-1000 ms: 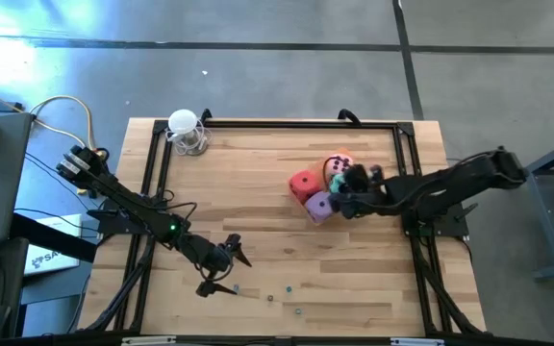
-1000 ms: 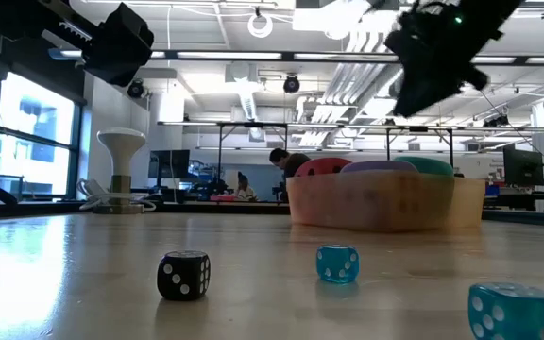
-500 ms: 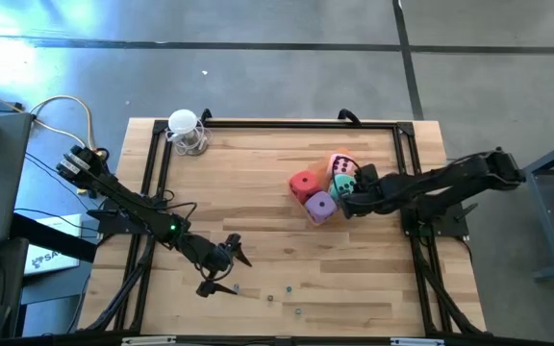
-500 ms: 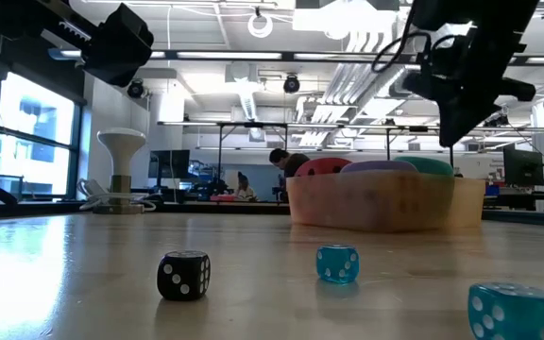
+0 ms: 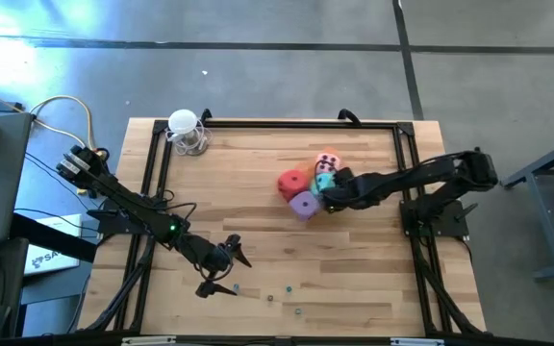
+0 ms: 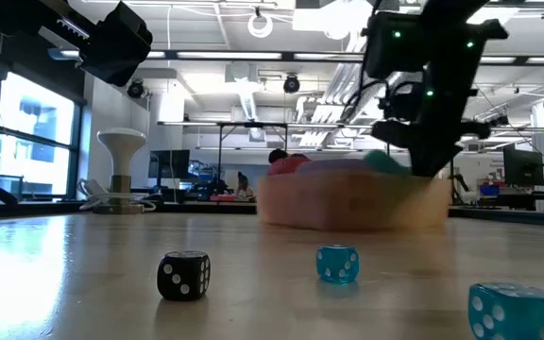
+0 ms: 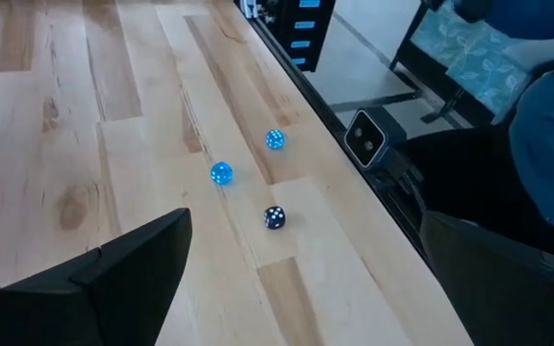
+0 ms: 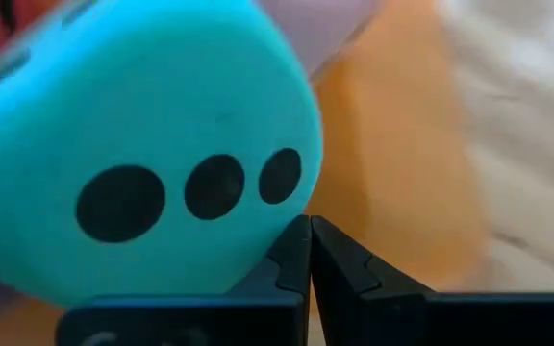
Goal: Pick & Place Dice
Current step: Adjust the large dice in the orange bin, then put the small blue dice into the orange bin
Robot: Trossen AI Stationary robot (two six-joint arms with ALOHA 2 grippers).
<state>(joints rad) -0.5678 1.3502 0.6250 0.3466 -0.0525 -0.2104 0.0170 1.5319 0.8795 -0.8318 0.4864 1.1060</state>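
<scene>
The four soft dice sit close together in a shallow translucent orange tray (image 6: pixel 348 203) right of the table's middle: red (image 5: pixel 291 183), pink (image 5: pixel 327 160), teal (image 5: pixel 324 182), purple (image 5: pixel 304 205). My right gripper (image 5: pixel 335 192) is shut and low at the cluster's right side. In the right wrist view its tips (image 8: pixel 308 235) meet just under the teal die (image 8: pixel 152 154), which fills that view with a three-pip face. My left gripper (image 5: pixel 227 263) waits open near the table's near edge, left of centre, holding nothing. My right gripper pushes the teal die with its shut fingertips (image 8: pixel 294 240), which lie against the lower edge of the three-pip face (image 8: pixel 282 207). The fingers come slanting down from the table's right. The die rests in the orange tray (image 8: pixel 383 144) among the others.
Several tiny dice, blue (image 6: pixel 336 263) and black (image 6: pixel 183 275), lie scattered near the table's near edge by my left gripper (image 7: pixel 287 288). A white stand (image 5: pixel 186 131) is at the far left corner. A black frame (image 5: pixel 258 123) borders the table. Bare wood lies between the two arms.
My right gripper has come down and moved toward the table's left. The orange tray with all four soft dice has slid left along the table with it. The left arm has kept still.
</scene>
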